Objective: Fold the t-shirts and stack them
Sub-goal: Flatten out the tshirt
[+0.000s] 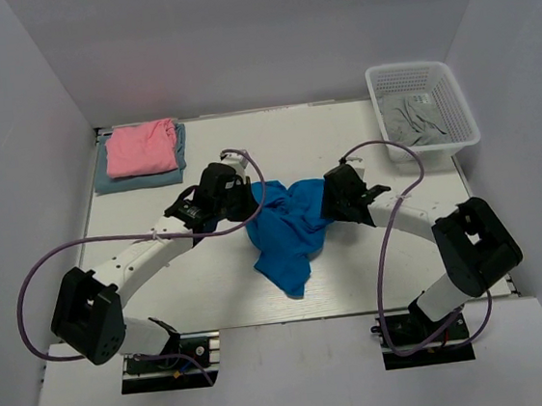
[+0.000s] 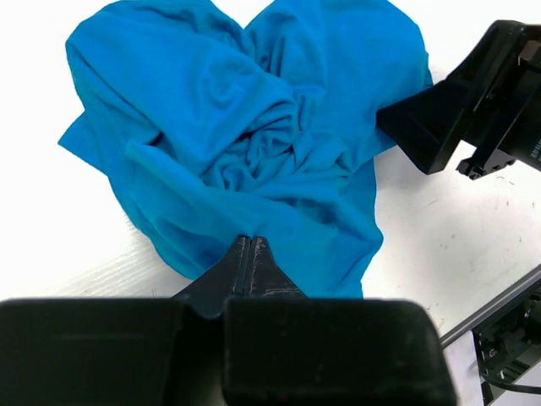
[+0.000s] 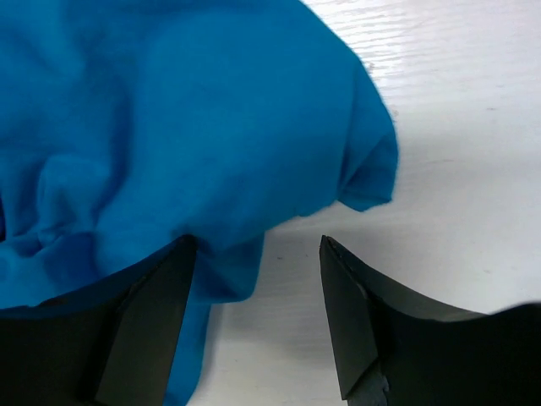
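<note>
The bright blue t-shirt (image 1: 286,230) lies crumpled in the middle of the table, between both grippers. It covers about half of the left wrist view (image 2: 245,127) and the right wrist view (image 3: 169,127). My left gripper (image 1: 250,201) is at its left edge, jaws shut (image 2: 252,239) on the near hem. My right gripper (image 1: 327,203) is at its right edge, open (image 3: 258,245), with the left finger (image 3: 144,321) against the cloth and bare table between the fingers. The pink t-shirt (image 1: 141,147) lies folded on the grey-blue one (image 1: 104,179) at the back left.
A white mesh basket (image 1: 458,98) at the back right holds grey cloth (image 1: 415,116). The right arm's black housing (image 2: 478,93) shows at the upper right of the left wrist view. White walls enclose the table (image 1: 164,292) on three sides.
</note>
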Motion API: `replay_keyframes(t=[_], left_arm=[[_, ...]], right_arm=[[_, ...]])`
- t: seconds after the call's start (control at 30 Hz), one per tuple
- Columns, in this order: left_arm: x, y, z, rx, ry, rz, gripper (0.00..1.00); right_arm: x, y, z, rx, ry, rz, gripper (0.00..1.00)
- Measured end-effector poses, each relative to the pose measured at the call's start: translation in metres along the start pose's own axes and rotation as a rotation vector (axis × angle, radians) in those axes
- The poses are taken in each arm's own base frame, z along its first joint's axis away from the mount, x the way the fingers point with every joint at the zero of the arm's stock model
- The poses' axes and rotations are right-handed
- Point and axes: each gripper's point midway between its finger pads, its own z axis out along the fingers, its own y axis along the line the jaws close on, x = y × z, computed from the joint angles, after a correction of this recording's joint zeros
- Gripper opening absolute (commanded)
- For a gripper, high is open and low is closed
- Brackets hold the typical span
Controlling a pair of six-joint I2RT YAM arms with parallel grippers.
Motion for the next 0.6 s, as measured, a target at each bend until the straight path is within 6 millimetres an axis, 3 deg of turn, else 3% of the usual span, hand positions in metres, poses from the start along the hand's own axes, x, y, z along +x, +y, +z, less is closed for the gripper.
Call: replay_keyframes(t=[0.13, 0.23, 0.27, 0.33, 0.37, 0.6], left_arm=[[0.001, 0.002, 0.0, -0.013, -0.001, -0.004, 0.0], [0.003, 0.004, 0.001, -0.018, 0.003, -0.009, 0.0], [0.005, 0.005, 0.002, -0.021, 0.006, -0.012, 0.0], [0.007, 0.006, 0.002, -0.025, 0.01, -0.015, 0.0], [0.007, 0.007, 0.002, -0.029, 0.01, -0.016, 0.0], [-0.008, 0.017, -0.016, -0.098, -0.056, -0.011, 0.0]], right_arm=[[0.0, 0.012, 0.006, -0.065, 0.014, 0.018, 0.64], [-0.006, 0.02, 0.006, -0.108, 0.002, 0.034, 0.52], [-0.008, 0.022, 0.006, -0.119, -0.003, 0.04, 0.45], [-0.012, 0.025, 0.007, -0.136, -0.011, 0.043, 0.1], [-0.013, 0.025, 0.007, -0.142, -0.014, 0.052, 0.0], [-0.024, 0.02, -0.001, -0.128, -0.049, 0.063, 0.0]])
